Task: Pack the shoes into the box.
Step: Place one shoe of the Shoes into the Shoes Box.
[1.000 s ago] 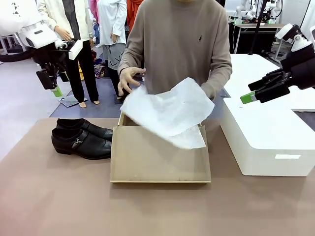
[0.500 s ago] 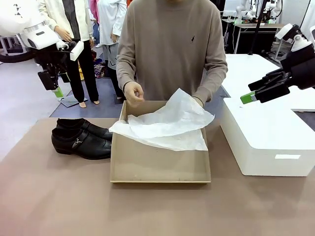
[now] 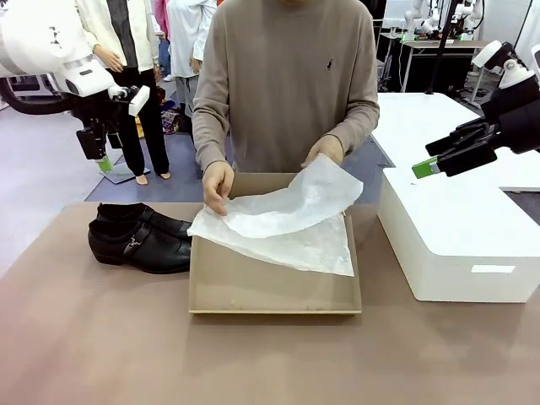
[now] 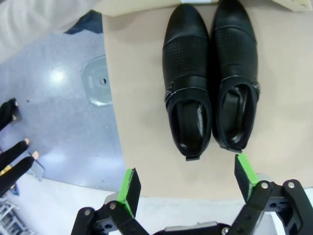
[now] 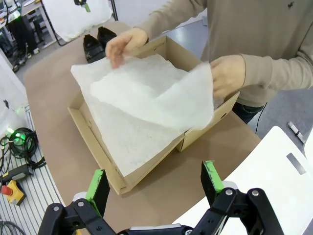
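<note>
Brown-topped table [image 3: 110, 346] carries the glossy black leather shoes [image 3: 142, 245] at centre left, probably so the spread left gripper [image 4: 187, 183] can reach them. At centre, a person's hands [image 3: 218, 186] hold white tissue paper [image 3: 291, 221] over the open tan cardboard box [image 3: 274, 291], likely to line it. The right gripper [image 5: 156, 183] has fingers apart.

The shoes [image 3: 142, 240] — glossy black leather, pointed, low-heeled (a metal buckle at the side) — stand upright side by side, just beside the box [image 3: 274, 287]; that is shallow tan cardboard, open, its large flap laid back.
</note>
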You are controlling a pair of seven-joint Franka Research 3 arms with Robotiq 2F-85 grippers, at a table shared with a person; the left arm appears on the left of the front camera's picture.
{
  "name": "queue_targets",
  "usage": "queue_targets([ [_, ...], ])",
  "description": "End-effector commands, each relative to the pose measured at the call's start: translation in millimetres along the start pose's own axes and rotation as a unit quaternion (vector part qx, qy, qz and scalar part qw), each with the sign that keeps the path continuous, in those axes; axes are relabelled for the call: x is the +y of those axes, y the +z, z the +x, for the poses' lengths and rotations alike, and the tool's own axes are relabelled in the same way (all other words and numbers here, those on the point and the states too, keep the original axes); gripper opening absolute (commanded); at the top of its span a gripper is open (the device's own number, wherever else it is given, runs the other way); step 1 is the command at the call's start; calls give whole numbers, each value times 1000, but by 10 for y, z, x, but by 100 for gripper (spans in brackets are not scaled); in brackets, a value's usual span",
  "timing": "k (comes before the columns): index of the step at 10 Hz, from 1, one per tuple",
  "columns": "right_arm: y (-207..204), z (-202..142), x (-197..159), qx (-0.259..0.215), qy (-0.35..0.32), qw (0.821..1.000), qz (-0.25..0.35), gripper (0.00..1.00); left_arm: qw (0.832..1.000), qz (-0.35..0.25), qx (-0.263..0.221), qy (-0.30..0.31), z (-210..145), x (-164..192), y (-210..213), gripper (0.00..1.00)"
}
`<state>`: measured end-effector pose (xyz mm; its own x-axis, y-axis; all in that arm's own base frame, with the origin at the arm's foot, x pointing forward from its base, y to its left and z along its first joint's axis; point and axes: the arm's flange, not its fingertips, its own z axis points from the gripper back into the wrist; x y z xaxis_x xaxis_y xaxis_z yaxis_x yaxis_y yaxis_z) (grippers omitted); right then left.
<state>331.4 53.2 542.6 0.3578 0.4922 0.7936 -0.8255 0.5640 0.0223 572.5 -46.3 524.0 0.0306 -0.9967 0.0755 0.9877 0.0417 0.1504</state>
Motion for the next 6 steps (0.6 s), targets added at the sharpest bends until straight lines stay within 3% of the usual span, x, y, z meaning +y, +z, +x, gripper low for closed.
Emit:
queue_targets([
  [1,-17,4,-19,-6,7,1000,5,100,1000,2,11,20,21,152,-107,100],
  [6,-17,4,-19,-6,7,1000,5,100,999,-24,27,39,-15,301,-623,100],
])
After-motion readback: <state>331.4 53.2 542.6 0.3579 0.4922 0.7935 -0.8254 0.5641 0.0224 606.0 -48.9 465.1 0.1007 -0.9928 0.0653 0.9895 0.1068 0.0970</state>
